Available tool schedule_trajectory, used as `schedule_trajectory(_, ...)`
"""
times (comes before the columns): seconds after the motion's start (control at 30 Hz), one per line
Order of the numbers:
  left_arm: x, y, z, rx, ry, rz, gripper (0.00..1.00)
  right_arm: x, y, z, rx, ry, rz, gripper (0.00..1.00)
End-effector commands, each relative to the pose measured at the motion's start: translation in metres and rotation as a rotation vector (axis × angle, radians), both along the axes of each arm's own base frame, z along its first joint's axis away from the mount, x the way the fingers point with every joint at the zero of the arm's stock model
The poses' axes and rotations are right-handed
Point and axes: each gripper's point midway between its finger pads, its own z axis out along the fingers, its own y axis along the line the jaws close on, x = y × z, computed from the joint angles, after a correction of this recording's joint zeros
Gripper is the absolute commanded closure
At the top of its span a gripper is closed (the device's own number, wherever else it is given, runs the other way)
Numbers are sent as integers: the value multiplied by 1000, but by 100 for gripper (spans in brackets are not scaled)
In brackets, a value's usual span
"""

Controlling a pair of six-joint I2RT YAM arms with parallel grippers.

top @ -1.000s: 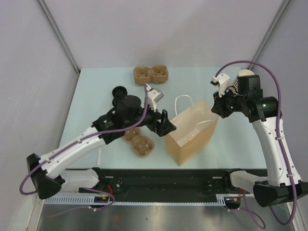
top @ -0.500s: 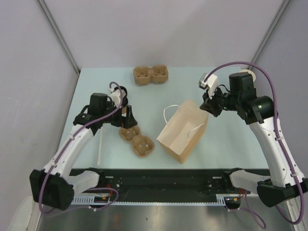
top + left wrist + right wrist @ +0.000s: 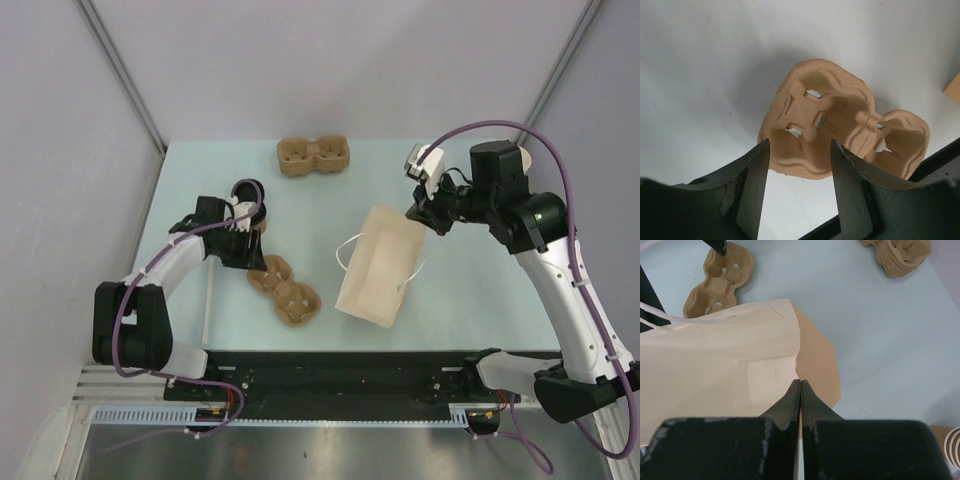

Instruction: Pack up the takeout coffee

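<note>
I see no single tan cup in any view. A black round lid shape (image 3: 247,190) shows at the left wrist, partly hidden by the arm. My left gripper (image 3: 254,250) is open and empty, its jaws about half open, just short of the near edge of a brown pulp two-cup tray (image 3: 840,125), which lies on the table (image 3: 286,290). My right gripper (image 3: 416,214) is shut on the rim of a tan paper bag (image 3: 375,265) and holds it tipped over to the left. In the right wrist view the shut gripper (image 3: 800,385) pinches the bag's edge (image 3: 740,370).
A stack of pulp trays (image 3: 314,155) stands at the back and shows in the right wrist view (image 3: 902,255). A stack of cups (image 3: 520,156) is mostly hidden behind the right arm. A thin white stick (image 3: 207,300) lies at the left. The two-cup tray also shows in the right wrist view (image 3: 717,282).
My left arm has drawn back to the left, away from the bag, and now sits over the two-cup tray. My right gripper has moved left and tipped the bag over.
</note>
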Motion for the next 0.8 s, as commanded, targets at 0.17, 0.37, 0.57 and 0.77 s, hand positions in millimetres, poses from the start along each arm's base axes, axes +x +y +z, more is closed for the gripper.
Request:
schedule_trajectory(0.17, 26, 16, 1, 32, -117, 7, 44, 4, 10, 19, 40, -33, 17, 100)
schedule_trajectory(0.37, 26, 27, -10, 85, -117, -13, 44, 6, 12, 17, 40, -27, 19, 100)
schedule_trajectory(0.57, 18, 23, -31, 69, -63, -32, 47, 5, 13, 20, 51, -36, 25, 100)
schedule_trajectory(0.77, 23, 17, -35, 38, -82, -51, 59, 5, 13, 20, 53, -38, 26, 100)
